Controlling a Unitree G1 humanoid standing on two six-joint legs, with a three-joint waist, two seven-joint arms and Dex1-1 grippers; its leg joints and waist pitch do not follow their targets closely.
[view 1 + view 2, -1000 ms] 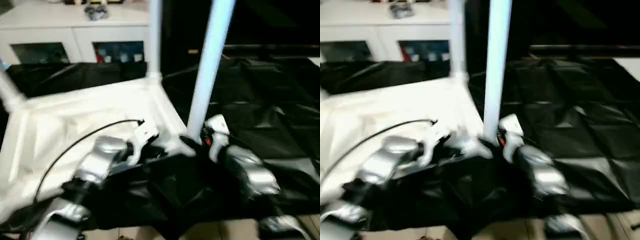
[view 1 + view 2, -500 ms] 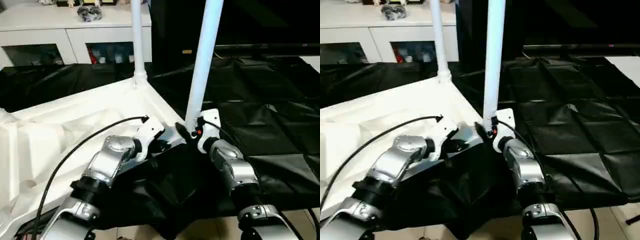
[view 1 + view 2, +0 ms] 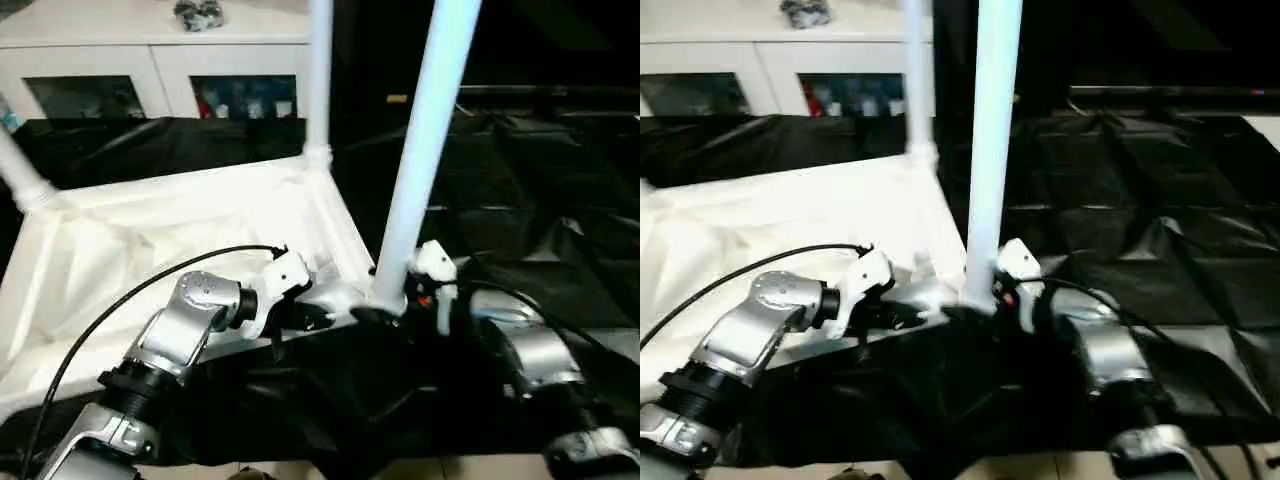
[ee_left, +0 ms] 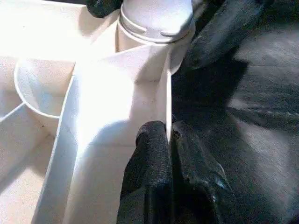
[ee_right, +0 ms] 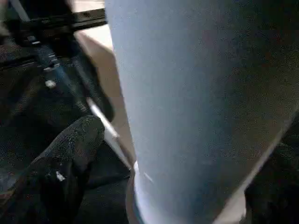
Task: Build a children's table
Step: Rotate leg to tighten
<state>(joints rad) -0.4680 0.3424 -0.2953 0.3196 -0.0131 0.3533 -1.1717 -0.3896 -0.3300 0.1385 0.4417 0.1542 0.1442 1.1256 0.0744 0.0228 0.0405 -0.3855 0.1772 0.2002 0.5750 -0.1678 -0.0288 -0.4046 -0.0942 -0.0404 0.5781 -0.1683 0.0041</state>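
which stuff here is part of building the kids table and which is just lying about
Part of the job:
- upturned white tabletop
- near leg standing in its corner socket
- far leg
- left-corner leg

Just lying about:
- white cabinet with glass doors
- dark clutter on top of it
- black sheet under the work

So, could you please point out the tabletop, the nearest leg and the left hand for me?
tabletop [image 3: 150,240]: left eye view, on its ribbed underside.
nearest leg [image 3: 425,150]: left eye view, midway up the white tube.
left hand [image 4: 169,140]: left wrist view, between the fingertips pinching the tabletop's rim.
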